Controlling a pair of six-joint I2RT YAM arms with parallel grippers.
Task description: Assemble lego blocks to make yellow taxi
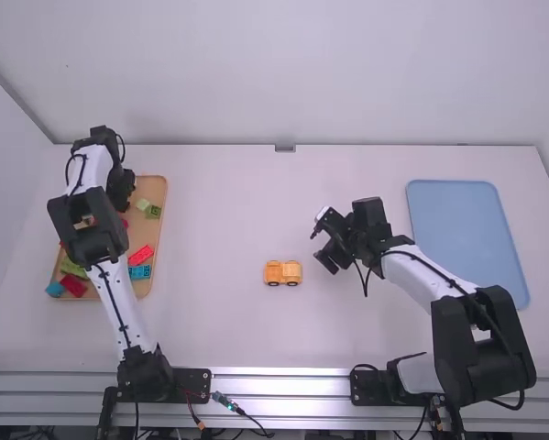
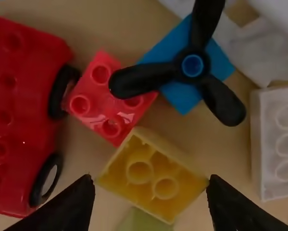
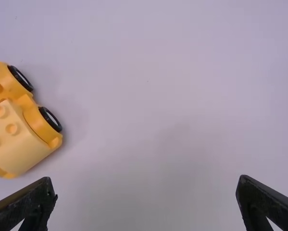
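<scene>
My left gripper (image 1: 121,189) is over the far part of the wooden tray (image 1: 162,203). In the left wrist view, the left gripper (image 2: 151,180) is closed to the width of a yellow brick (image 2: 151,175), whose opposite corners meet its fingertips; the brick's hollow underside faces the camera. Near the middle of the table stands a small yellow car (image 1: 282,272), wheels down. The right gripper (image 1: 321,246) is beside it, to its right. In the right wrist view, the right gripper (image 3: 146,188) is wide open over bare table, with the yellow car (image 3: 18,134) off to one side.
Around the yellow brick are a red wheeled piece (image 2: 18,115), a red brick (image 2: 110,98), a blue brick with a black propeller (image 2: 182,72) and a white brick (image 2: 278,144). More coloured bricks lie in the tray. A blue tray (image 1: 466,238) is at the right.
</scene>
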